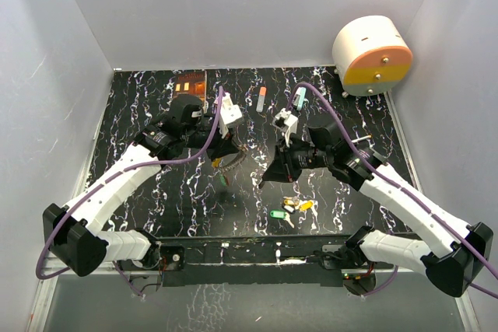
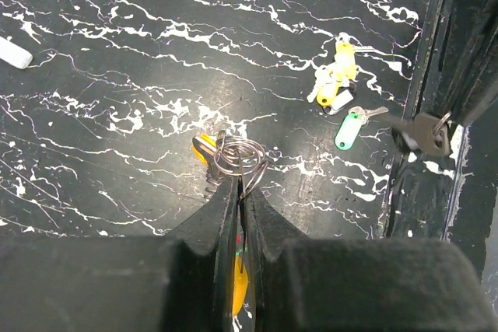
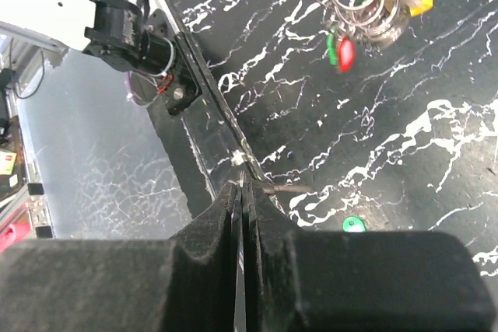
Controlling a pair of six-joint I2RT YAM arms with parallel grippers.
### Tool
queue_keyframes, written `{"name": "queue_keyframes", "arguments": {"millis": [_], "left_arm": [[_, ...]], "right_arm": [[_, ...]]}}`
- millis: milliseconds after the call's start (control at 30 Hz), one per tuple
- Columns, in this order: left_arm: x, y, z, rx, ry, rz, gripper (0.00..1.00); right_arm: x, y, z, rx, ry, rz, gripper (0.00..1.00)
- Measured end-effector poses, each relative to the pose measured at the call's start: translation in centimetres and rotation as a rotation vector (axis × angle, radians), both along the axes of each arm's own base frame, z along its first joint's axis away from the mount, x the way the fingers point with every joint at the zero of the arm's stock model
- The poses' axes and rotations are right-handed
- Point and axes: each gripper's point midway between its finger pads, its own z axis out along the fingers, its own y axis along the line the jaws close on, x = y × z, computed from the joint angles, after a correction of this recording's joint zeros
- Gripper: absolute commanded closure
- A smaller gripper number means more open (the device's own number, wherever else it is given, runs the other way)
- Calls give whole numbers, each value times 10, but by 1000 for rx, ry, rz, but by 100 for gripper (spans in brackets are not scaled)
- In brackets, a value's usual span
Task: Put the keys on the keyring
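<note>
Left gripper (image 2: pixel 240 184): closed, fingers pinched on the keyring (image 2: pixel 237 157). Keyring held over the table (image 1: pixel 132 106) just left of its middle, with coils of silvery wire standing out past the fingertips. Threaded on the keyring: a yellow tag (image 2: pixel 202 148), seen behind the coils in the left wrist view; a red tag (image 3: pixel 345 52) and a green tag (image 3: pixel 332 43), seen hanging below the coils in the right wrist view.

Right gripper (image 3: pixel 241 186): closed, fingers pressed together on a grey key (image 2: pixel 424 131). Blade of the grey key jutting sideways from the fingertips, with a small ring through the head. Positioned over the near half of the table, right of the keyring and apart from it.

Loose keys (image 1: pixel 294 207): a small heap lying flat on the table, close to the near edge and slightly right of the middle. Nearer the right gripper than the left. In the heap: yellow heads and a pale one. Just beside the heap: one green-tagged key (image 2: pixel 347 130).

Near the far edge, around the middle: an orange-tipped tag (image 1: pixel 261 99) and a teal-tipped tag (image 1: pixel 299 99), both small, pale and apart from each other. Beyond the far right corner: a white drum (image 1: pixel 372 56) with an orange face.
</note>
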Motion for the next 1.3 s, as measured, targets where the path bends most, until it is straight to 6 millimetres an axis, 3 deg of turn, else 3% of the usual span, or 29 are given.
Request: {"name": "queue_keyframes", "arguments": {"millis": [367, 733, 1300], "left_arm": [[-4, -4, -2, -12, 29, -19, 100], [-10, -7, -1, -32, 68, -28, 100], [-12, -9, 0, -36, 80, -28, 100]], "right_arm": [[18, 25, 34, 125, -23, -34, 93], [46, 40, 22, 109, -2, -120, 93], [71, 46, 28, 102, -27, -202, 93]]}}
